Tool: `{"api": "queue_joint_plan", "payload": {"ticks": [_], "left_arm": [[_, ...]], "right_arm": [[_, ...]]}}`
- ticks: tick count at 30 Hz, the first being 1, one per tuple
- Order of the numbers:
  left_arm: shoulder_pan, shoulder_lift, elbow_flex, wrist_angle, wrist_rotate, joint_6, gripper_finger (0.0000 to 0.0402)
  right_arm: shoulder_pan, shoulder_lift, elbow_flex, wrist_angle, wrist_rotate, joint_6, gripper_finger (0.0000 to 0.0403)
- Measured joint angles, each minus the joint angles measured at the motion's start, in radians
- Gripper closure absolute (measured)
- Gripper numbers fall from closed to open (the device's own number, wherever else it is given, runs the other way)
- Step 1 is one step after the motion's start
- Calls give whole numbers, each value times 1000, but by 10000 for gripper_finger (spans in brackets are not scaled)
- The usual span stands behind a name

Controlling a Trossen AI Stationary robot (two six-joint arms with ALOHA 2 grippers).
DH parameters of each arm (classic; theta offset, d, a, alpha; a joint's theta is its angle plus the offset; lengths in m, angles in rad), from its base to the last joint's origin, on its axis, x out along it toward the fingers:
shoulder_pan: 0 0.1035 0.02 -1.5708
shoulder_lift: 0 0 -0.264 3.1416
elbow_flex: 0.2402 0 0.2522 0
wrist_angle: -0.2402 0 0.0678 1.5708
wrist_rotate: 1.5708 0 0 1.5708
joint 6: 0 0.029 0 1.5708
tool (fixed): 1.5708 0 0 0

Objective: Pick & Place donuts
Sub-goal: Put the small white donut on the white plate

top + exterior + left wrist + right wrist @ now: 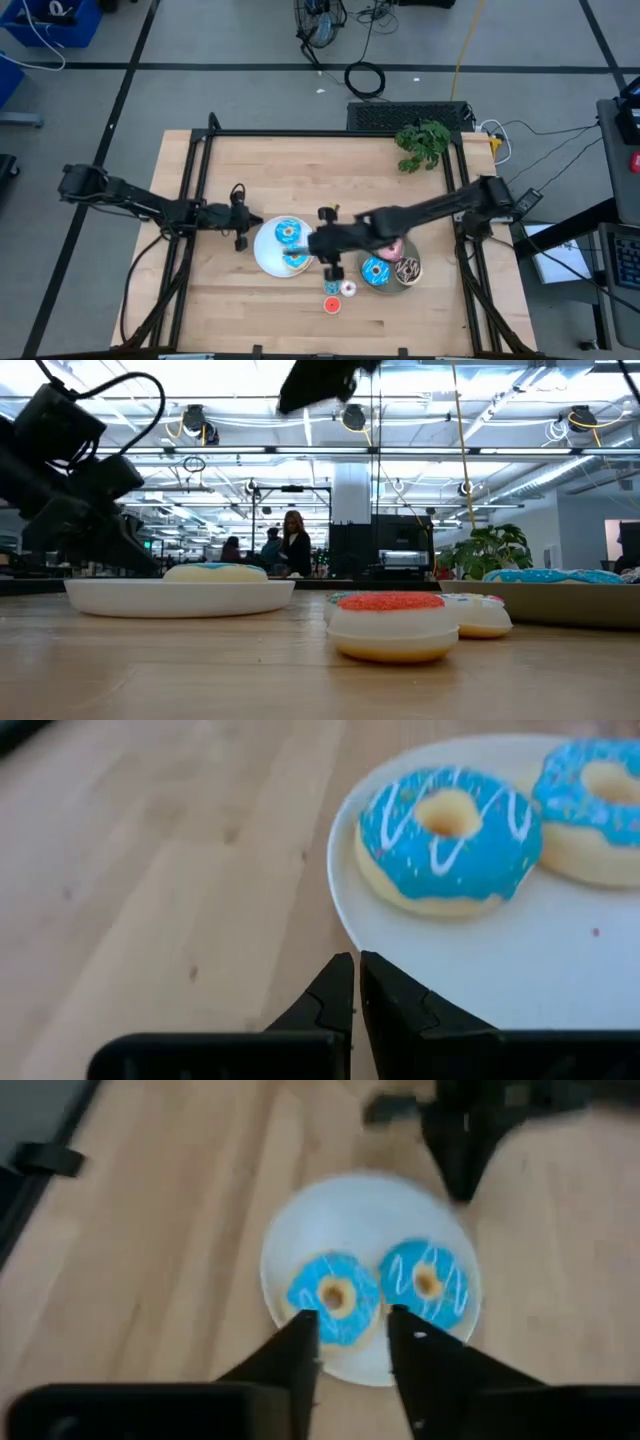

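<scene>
On the white plate (268,250) at the counter's (300,170) middle lie two blue-iced donuts (288,233), side by side. Three more donuts sit on a grey plate (392,284) to its right: one blue (376,270), one brown with sprinkles (407,269), one pink (392,249). Three tiny ones rest on bare wood between and in front of the plates, a red (332,305), a blue and a pale pink (347,289). Right tool (350,1330) hangs above the white plate, fingers parted, grasping nothing. Left tool (356,982) is clenched empty at that plate's left rim. One potted plant (422,143) stands at the far edge.
</scene>
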Motion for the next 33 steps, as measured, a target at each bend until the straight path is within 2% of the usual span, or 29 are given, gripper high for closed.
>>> {"api": "queue_joint_plan", "payload": {"ticks": [4, 6, 8, 11, 16, 22, 27, 33], "left_arm": [[0, -74, 0, -18, -1, 30, 371], [0, -113, 0, -30, -21, 47, 371], [-1, -156, 0, -39, -69, 64, 371], [-1, -215, 0, -37, -129, 82, 371], [-19, -310, 0, -34, -119, 135, 371], [-61, -417, 0, -16, -104, 225, 371], [-67, -446, 0, -30, -105, 291, 371], [-67, -446, 0, -23, -105, 318, 371]], "right_arm": [[72, -126, -112, 81, 9, -25, 374], [102, -205, -199, 134, 59, -26, 395], [130, -296, -299, 178, 135, -16, 393], [152, -451, -470, 252, 163, 9, 392], [159, -729, -775, 520, 161, 3, 400], [125, -1058, -1074, 658, 166, -20, 402], [77, -1248, -1238, 669, 164, -39, 402], [71, -1399, -1384, 741, 161, -101, 402]]}}
